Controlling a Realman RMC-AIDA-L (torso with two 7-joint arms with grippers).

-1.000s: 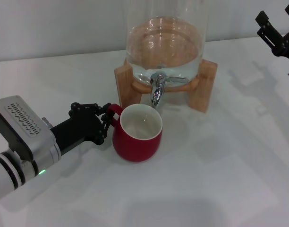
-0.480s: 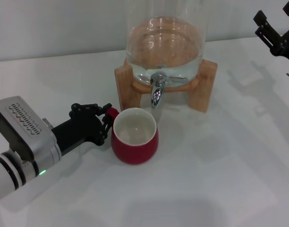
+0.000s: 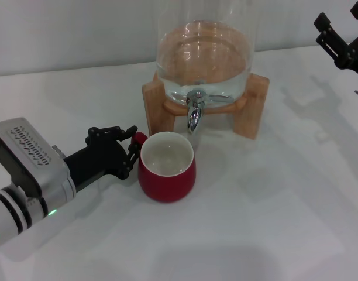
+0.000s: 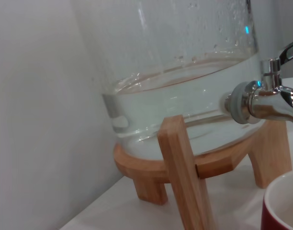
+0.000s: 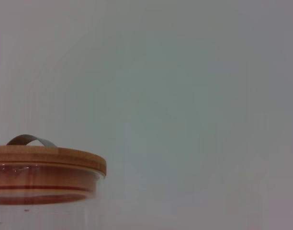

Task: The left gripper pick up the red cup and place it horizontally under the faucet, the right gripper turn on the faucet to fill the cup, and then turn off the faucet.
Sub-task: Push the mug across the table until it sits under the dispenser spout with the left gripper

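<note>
The red cup (image 3: 166,168) stands upright on the white table, white inside showing, just in front of and below the faucet (image 3: 194,112). Its rim (image 4: 283,207) shows at a corner of the left wrist view, with the chrome faucet (image 4: 261,103) above it. My left gripper (image 3: 131,144) lies low on the table to the cup's left, its black fingers loosening around the cup's red handle (image 3: 138,138). Far off at the upper right, my right gripper (image 3: 340,30) hangs in the air, open and holding nothing.
The glass dispenser (image 3: 203,52) holds water and rests on a wooden stand (image 3: 249,108) behind the cup. Its wooden lid (image 5: 46,160) appears in the right wrist view. White table (image 3: 272,205) stretches in front and to the right.
The cup has shifted slightly left and turned, so its handle is now mostly hidden by my left fingers. The right gripper stayed where it was.
</note>
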